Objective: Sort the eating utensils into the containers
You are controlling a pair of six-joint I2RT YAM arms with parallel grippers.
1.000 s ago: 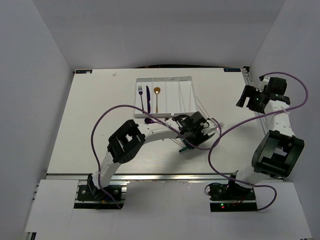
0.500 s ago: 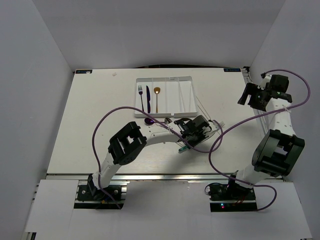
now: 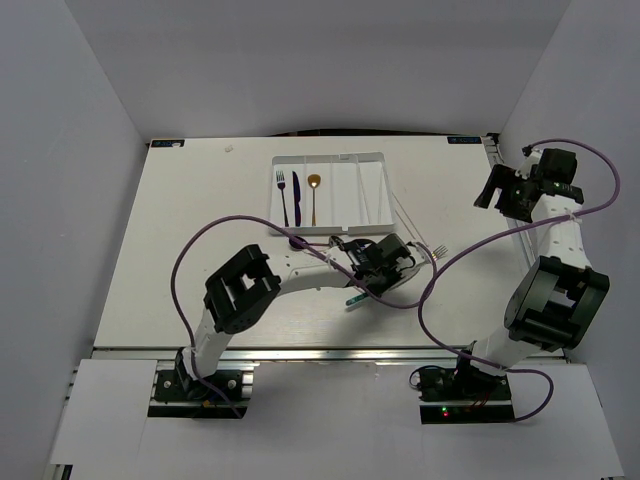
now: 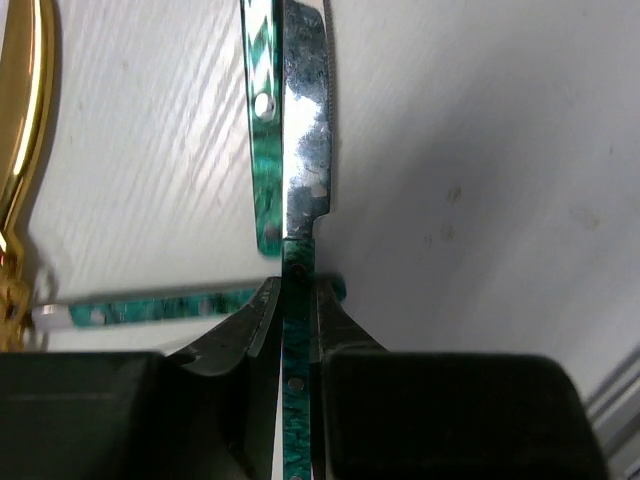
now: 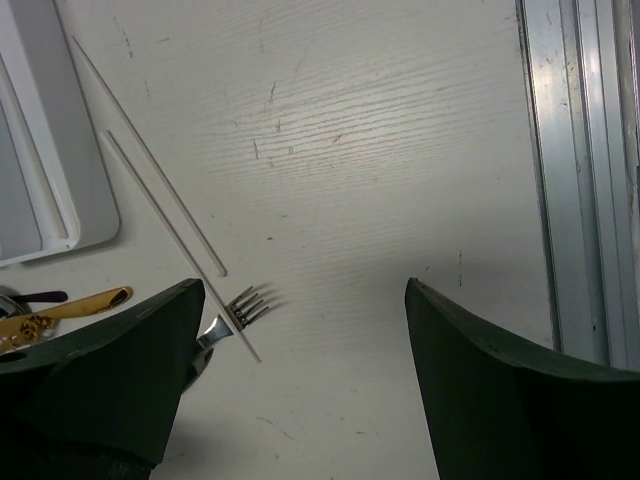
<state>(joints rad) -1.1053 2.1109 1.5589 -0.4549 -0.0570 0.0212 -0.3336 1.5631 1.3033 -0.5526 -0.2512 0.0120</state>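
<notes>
Right, left gripper (image 4: 297, 300) was down in the loose pile just in front of the tray (image 3: 330, 157). Its fingers (image 4: 250, 325) were pinched nearly shut on the handle of a teal-handled knife (image 4: 303, 150).

- Grip point sat just behind the blade-handle joint. The handle ran straight back between the pads and the silver blade stuck out ahead.
- My read on why there: a second teal handle (image 4: 262, 130) lay right alongside the blade. A third teal handle (image 4: 160, 307) crossed under the fingertips. The joint looked like the one spot to pinch a single piece.
- Risk: the crossing handle could get dragged on the lift.
- A gold utensil (image 4: 25, 130) lay off to the side, apart from the grip.

Tray held a purple fork (image 3: 281, 185), a purple knife (image 3: 296, 195) and a gold spoon (image 3: 313, 190), all lengthwise toward its left side. Couldn't tell the exact compartments. Presumably the teal knife belongs with the purple one.

Right gripper (image 5: 300, 290) hung over the table (image 3: 200, 250) at the far right. Its jaws were spread wide with nothing between them, well clear of the left arm. Below it lay two white chopsticks (image 5: 150, 170) beside the tray corner. Some fork tines (image 5: 245, 303) touched one stick.
</notes>
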